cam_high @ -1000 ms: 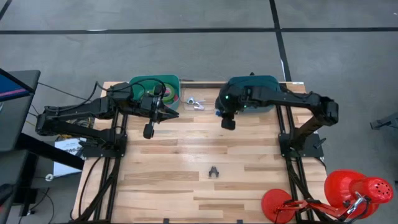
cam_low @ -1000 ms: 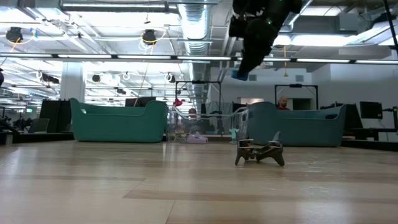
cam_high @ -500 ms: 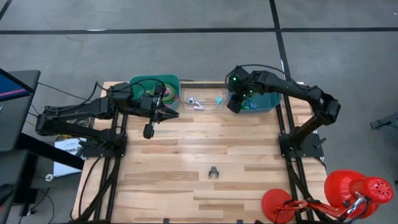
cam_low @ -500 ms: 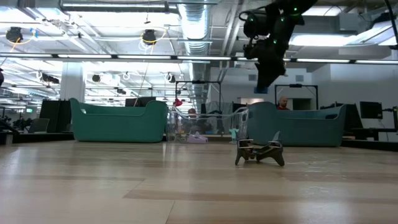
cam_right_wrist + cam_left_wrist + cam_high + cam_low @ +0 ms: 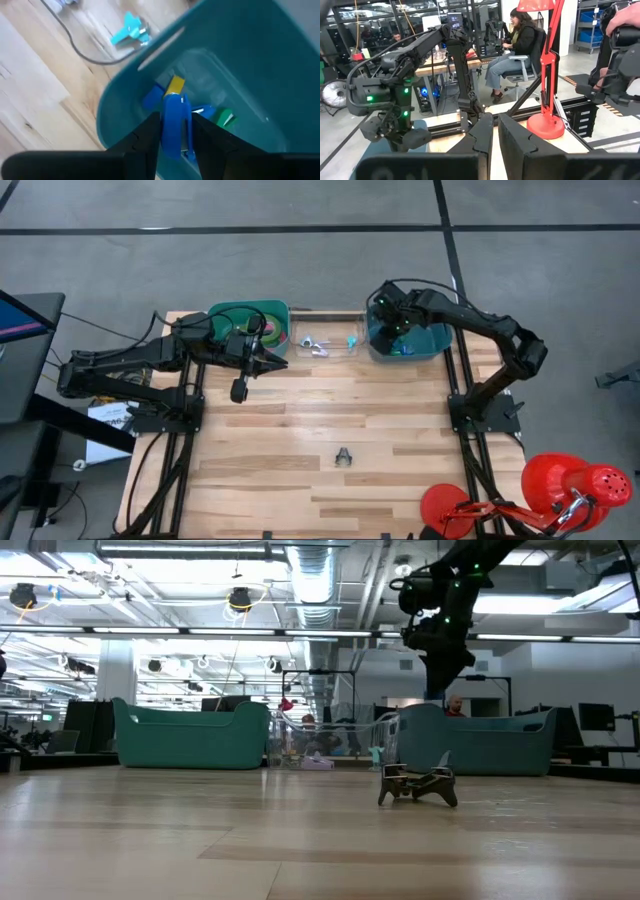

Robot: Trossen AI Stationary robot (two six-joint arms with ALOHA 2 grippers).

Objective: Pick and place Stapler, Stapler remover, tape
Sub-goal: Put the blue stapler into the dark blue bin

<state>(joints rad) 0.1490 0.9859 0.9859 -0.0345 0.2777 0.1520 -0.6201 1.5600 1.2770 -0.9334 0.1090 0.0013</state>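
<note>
The right tool (image 5: 175, 131) hangs over the teal plastic bin (image 5: 432, 347) at the far right of the pale wooden counter (image 5: 300, 440), its two dark fingers (image 5: 142, 142) closed on a blue plastic stapler (image 5: 175, 122) that stands lengthwise between them, pointing down into the bin. Below it, on the bin floor, lie small pieces — a yellow one (image 5: 175, 84), blue ones (image 5: 152, 97) and a green one (image 5: 225, 118).

The left tool (image 5: 277, 361) rests just in front of the green plastic bin (image 5: 222, 314) at the far left of the counter; its fingers (image 5: 480, 137) stand pressed together with nothing between them. A green ring-shaped tape roll (image 5: 272, 337) shows inside that bin, at the side nearer the middle.

Between the two bins sits a clear shallow tray (image 5: 325, 332) with a silvery metal piece (image 5: 316, 346) and a small turquoise piece (image 5: 352, 341) in it. Well apart from all this, near the front middle of the counter, a small dark clawed staple remover (image 5: 417, 784) lies alone on the wood.

A red desk lamp (image 5: 560, 485) stands at the front right corner. Beyond the counter a seated person (image 5: 517, 47) shows in the room.
</note>
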